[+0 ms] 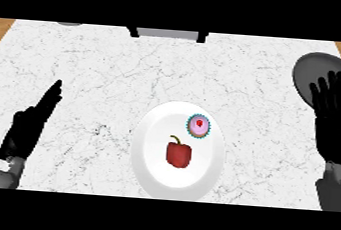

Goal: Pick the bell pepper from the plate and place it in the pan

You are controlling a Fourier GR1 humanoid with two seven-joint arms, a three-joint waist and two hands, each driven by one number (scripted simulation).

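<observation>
A red bell pepper (179, 154) with a dark stem lies on a white plate (153, 176) near the counter's front middle. Beside it on the same plate sits a pink cupcake (198, 125) in a blue wrapper. A dark pan (313, 72) rests at the far right, partly hidden by my right hand (334, 129), which hangs open over its near edge with fingers straight. My left hand (29, 124) is open at the left edge, fingers pointing up, well away from the plate. Neither hand touches the pepper.
The white marble counter (102, 67) ends in wooden strips at the left and right corners. A dark object with a grey top (168, 34) stands at the back edge, middle. A grey item (70, 24) peeks in at the back left.
</observation>
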